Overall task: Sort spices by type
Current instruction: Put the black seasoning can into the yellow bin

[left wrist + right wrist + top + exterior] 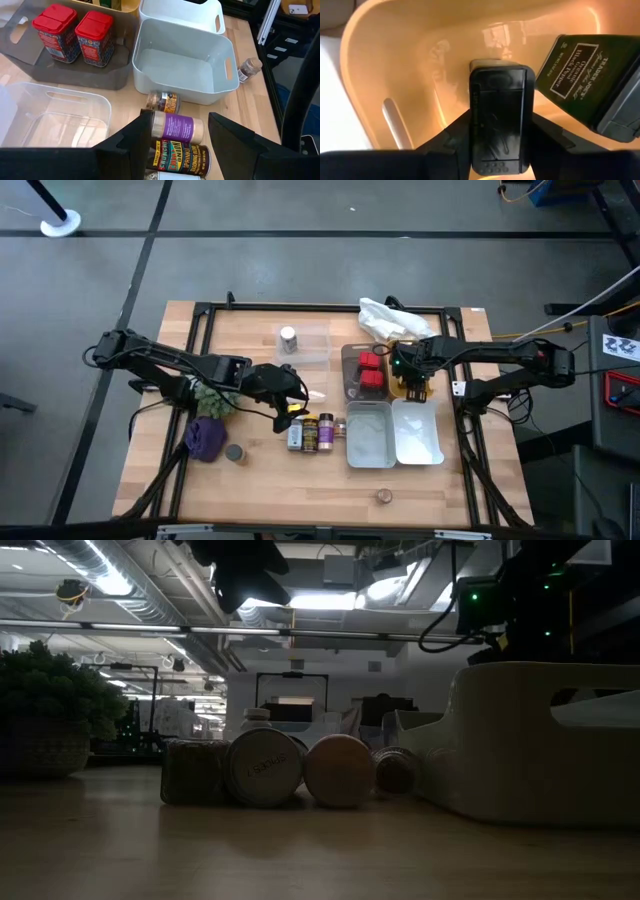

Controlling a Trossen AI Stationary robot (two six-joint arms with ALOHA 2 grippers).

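Note:
Several spice jars lie on their sides in a row on the table (pixel 312 430). In the left wrist view the purple-labelled jar (pixel 177 127) and a dark-labelled jar (pixel 182 156) show between my fingers. My left gripper (pixel 290 406) (pixel 182 137) hangs open above them and touches nothing. My right gripper (pixel 410 375) (pixel 502 150) is down in the yellow bin (pixel 420 60), shut on a dark rectangular tin (pixel 502 115). A second dark tin (pixel 585 80) lies tilted in the same bin. Two red square tins (pixel 75 32) stand in the grey bin (pixel 352 385). My right gripper pinches the dark rectangular tin between its two fingers, one on each long side (pixel 476 135). The fingers lie along the tin, pointing down into the yellow bin. I cannot tell whether the tin's far end rests on the bin floor.
Two white bins (pixel 370 438) (pixel 418 435) sit side by side near the jars. A clear bin (pixel 310 348) holds one silver-capped jar (pixel 288 338). A white plastic bag (pixel 390 318), a purple cloth lump (pixel 207 438), a small glass spice jar and a lone jar (pixel 384 496) lie around.

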